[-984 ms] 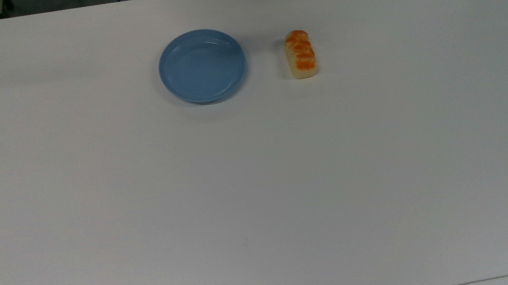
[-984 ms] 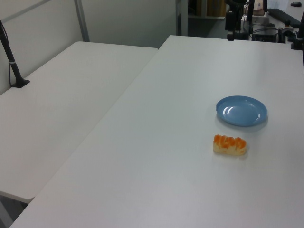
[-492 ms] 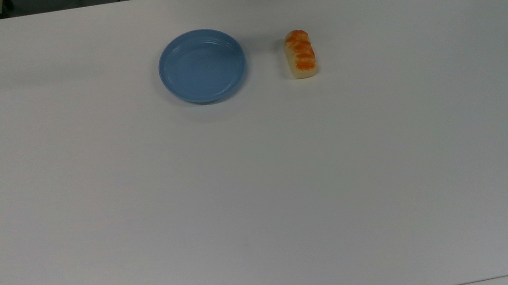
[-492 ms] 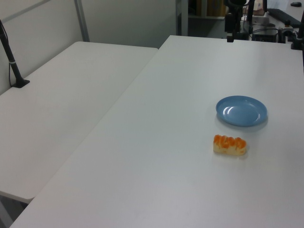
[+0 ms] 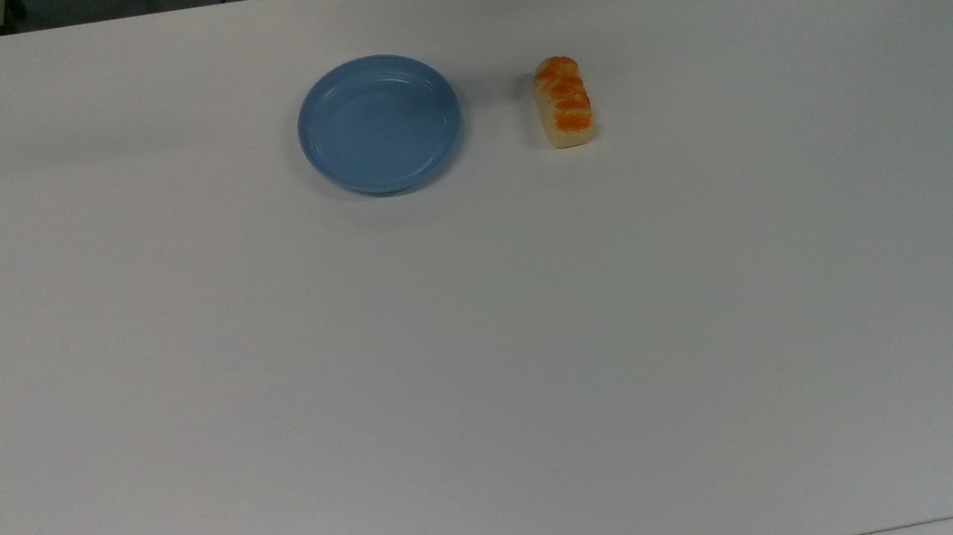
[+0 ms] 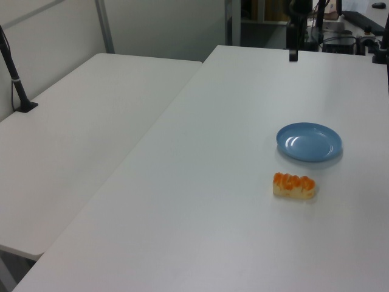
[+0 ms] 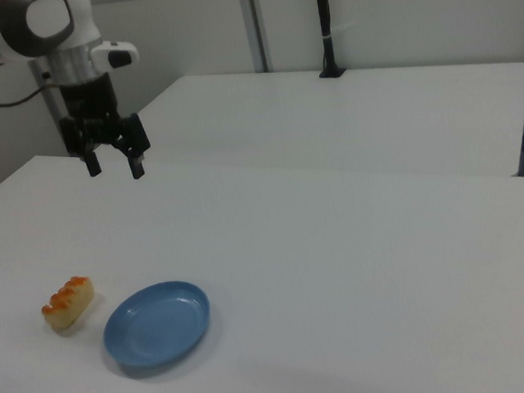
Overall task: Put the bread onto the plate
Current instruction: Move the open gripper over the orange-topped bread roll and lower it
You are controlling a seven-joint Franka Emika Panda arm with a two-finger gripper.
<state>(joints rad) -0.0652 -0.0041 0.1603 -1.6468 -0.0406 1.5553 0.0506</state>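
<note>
1. On the white worktop (image 5: 486,348) I see the bread (image 5: 564,100) lying flat on its own, its orange-glazed segments facing up, not on the plate (image 5: 380,124).
2. From the top view, the loaf sits near the plate on the top view's right, with a strip of bare worktop between them; they do not touch.
3. From the right view, the bread (image 7: 68,302) is just to the right view's left of the plate (image 7: 157,325), both close to the near edge.
4. From the left view, the bread (image 6: 294,185) lies in front of the plate (image 6: 309,142).
5. My end effector (image 7: 110,165) hangs above the far part of the worktop in the right view, well apart from both items. Its two dark fingers (image 7: 136,166) are spread with a clear gap, holding nothing.
6. A second white table (image 6: 79,140) stands alongside, with a black post (image 6: 17,85) on it.
7. I can read no labels, brands or writing on anything.
</note>
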